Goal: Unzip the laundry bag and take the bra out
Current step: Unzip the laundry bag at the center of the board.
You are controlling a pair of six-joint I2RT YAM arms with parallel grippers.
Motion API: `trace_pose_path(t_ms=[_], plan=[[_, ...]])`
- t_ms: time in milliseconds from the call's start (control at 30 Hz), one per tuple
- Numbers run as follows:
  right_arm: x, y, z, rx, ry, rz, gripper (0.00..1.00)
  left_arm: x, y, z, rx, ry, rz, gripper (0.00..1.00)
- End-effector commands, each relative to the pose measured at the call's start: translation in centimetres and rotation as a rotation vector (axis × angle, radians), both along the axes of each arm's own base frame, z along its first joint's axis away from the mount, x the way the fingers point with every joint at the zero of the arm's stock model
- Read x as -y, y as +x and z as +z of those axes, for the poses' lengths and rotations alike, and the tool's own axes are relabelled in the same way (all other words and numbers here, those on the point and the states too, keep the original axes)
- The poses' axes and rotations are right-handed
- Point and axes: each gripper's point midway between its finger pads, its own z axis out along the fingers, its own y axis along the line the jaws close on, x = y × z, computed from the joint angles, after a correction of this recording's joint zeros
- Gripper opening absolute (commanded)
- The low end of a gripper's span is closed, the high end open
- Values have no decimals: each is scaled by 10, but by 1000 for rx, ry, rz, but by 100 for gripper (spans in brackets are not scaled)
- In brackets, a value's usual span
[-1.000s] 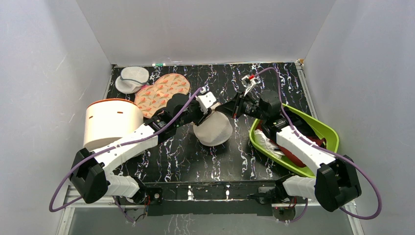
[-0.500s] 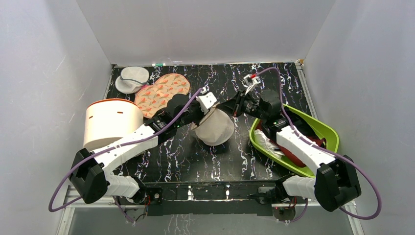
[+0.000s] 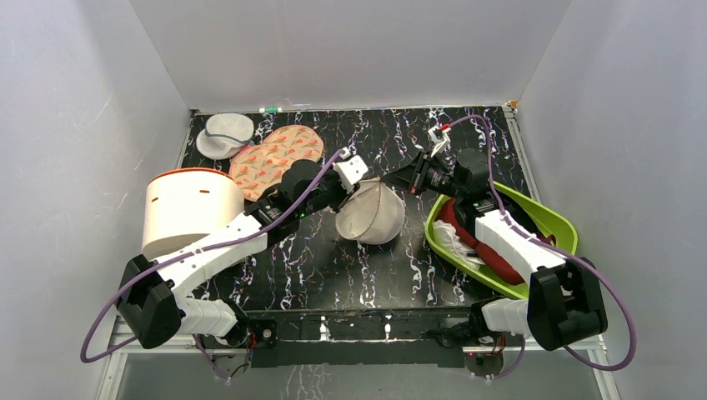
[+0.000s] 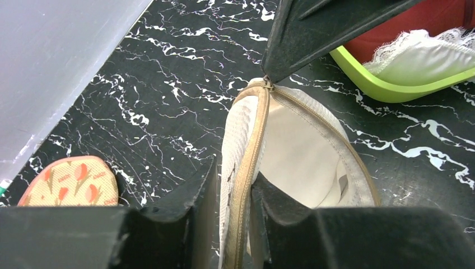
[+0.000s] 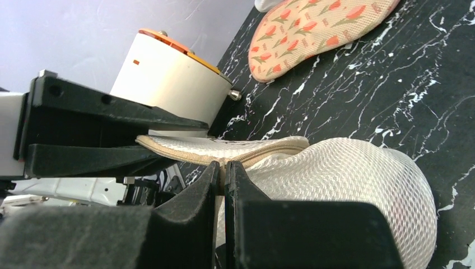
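Note:
The laundry bag (image 3: 377,220), a cream mesh pod, hangs in the air over mid-table, tilted, with its tan zip partly parted. My left gripper (image 3: 357,185) is shut on the zip-edged rim (image 4: 249,162), one finger outside the mesh and one inside. My right gripper (image 3: 406,178) is shut on the zipper pull at the bag's far edge, and in the left wrist view its tip (image 4: 268,78) meets the zip end. In the right wrist view its fingers (image 5: 201,190) pinch the pull beside the mesh dome (image 5: 358,179). The open interior (image 4: 297,157) shows only cream lining and a small tag. The bra is hidden.
A green tray (image 3: 560,223) at the right holds dark red and white lacy garments, under my right arm. A white tub with an orange rim (image 3: 188,208) stands at the left. A tulip-patterned pad (image 3: 275,154) and a small greyish mesh pod (image 3: 225,133) lie at the back left.
My right gripper has drawn the pull to the right and back, parting the zip. The bag has tipped so its opening shows. My left gripper took a fresh hold on the rim.

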Motion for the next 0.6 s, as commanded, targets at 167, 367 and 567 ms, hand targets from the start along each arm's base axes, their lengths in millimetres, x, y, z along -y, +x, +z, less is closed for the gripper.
trace_pose_path(t_ms=[167,367,567], plan=[[-28,-27,52,210,67,129,0,5,-1,14,1,-32,-19,33],[-37,-36,51,204,74,162,0,4,0,14,3,-27,-13,33],[-39,-37,51,199,77,161,0,5,-1,15,2,-32,-14,18]])
